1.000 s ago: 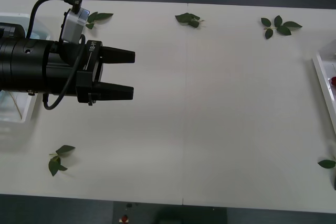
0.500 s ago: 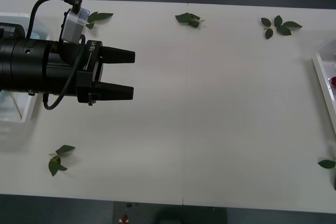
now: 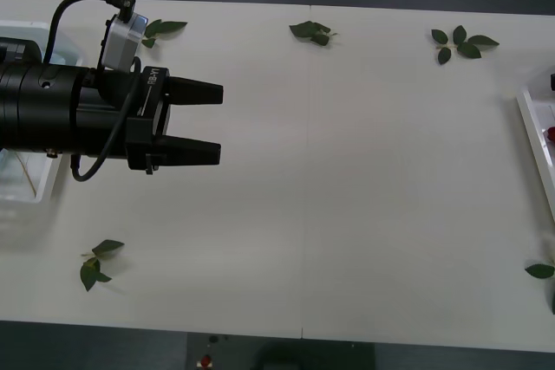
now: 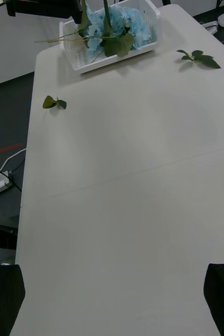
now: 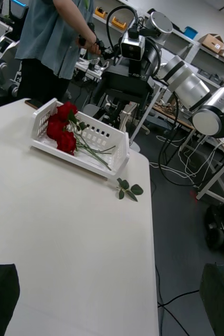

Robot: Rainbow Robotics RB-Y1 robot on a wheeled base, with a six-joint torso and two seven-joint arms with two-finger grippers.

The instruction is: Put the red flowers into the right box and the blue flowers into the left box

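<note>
Several red flowers [image 5: 59, 128] lie in the right box [image 5: 104, 139], a white slotted tray at the table's right end; in the front view a sliver of that box [image 3: 533, 123] holds a red bloom [image 3: 550, 133]. The blue flowers [image 4: 117, 23] fill the left box [image 4: 112, 62], which my left arm partly covers in the front view [image 3: 22, 205]. My left gripper [image 3: 220, 122] hovers over the table just right of that box, black fingers open and holding nothing. My right gripper [image 4: 112, 304] is open too, above bare table, looking toward the left box.
Loose green leaf sprigs lie on the white table: three along the far edge [image 3: 163, 30] [image 3: 310, 32] [image 3: 460, 43], one near the front left [image 3: 95, 262], one at the front right [image 3: 542, 271]. A person stands beyond the right box [image 5: 54, 37].
</note>
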